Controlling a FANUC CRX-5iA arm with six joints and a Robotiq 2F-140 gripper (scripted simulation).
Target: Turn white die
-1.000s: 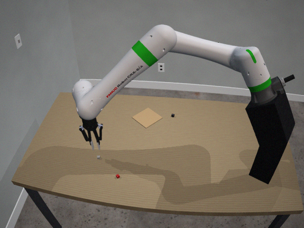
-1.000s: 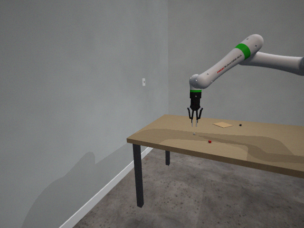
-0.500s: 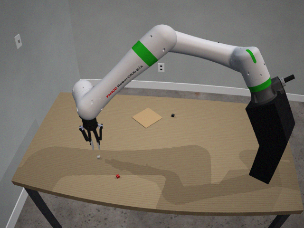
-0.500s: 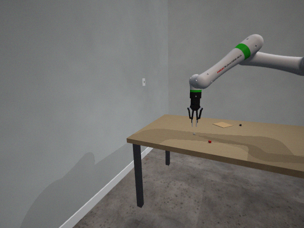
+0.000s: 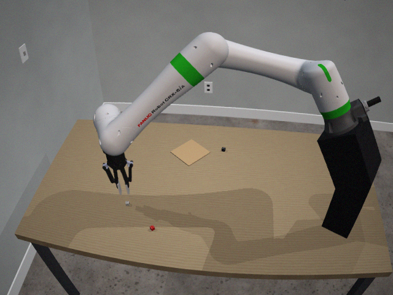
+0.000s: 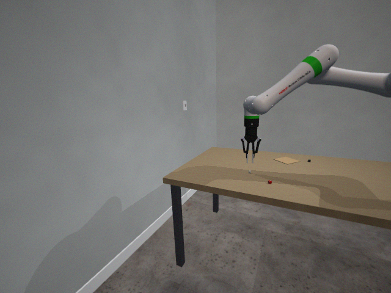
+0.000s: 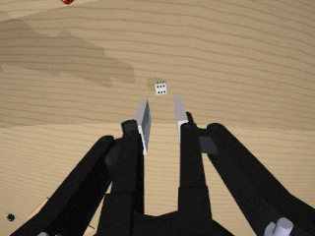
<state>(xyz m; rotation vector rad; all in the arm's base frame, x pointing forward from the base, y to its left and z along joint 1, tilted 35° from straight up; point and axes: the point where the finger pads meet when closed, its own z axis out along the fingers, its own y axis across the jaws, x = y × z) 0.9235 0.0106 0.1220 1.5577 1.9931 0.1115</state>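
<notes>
The small white die lies on the bare wooden table near its front left, far from the tan mat. It also shows in the exterior view and in the wrist view, just beyond the fingertips. My gripper hangs straight down a short way above the die, clear of it. Its fingers are drawn in to a narrow gap with nothing between them. I can see the pips on the die's top.
A red die lies on the table nearer the front edge, to the right of the white die. A black die sits just right of the mat. The mat has nothing on it.
</notes>
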